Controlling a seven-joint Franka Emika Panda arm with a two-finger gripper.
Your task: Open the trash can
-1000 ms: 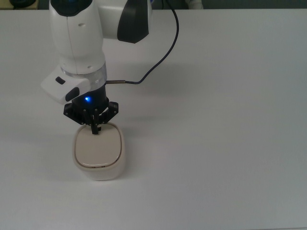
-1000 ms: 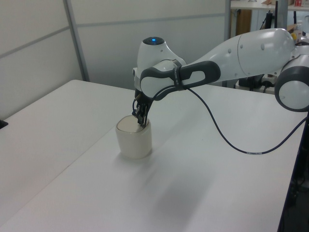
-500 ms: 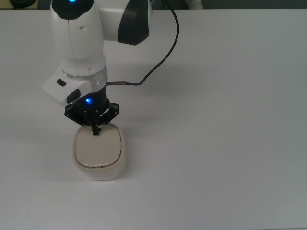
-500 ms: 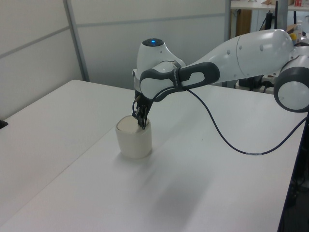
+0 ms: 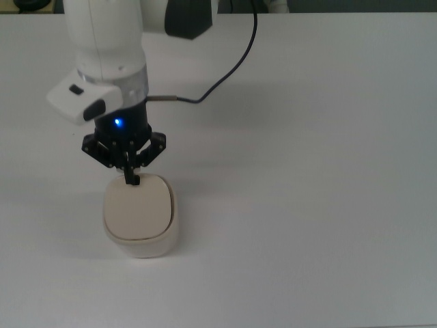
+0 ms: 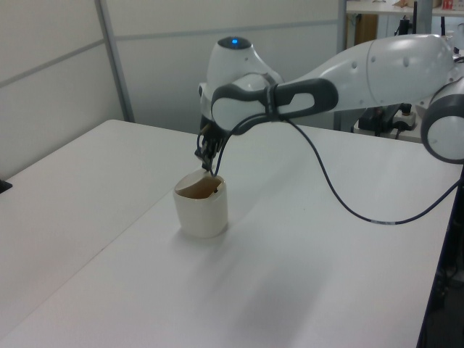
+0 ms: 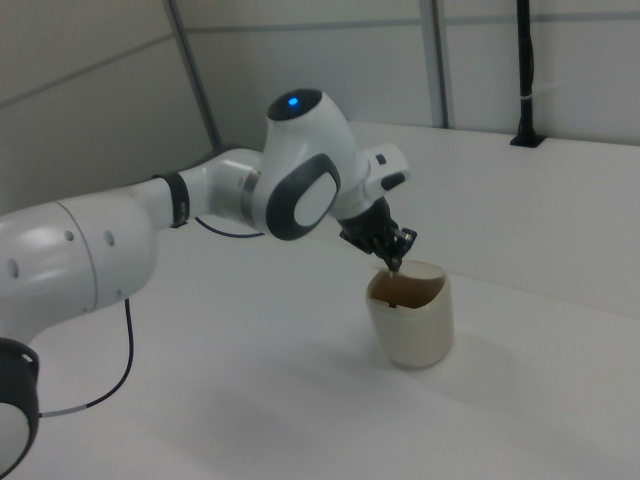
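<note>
Above the trash can [image 5: 140, 219] hangs the gripper [image 5: 131, 179].

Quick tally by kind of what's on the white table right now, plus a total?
Small cream-white plastic trash can with beige lid: 1
Black pole stand: 1
Total: 2
</note>
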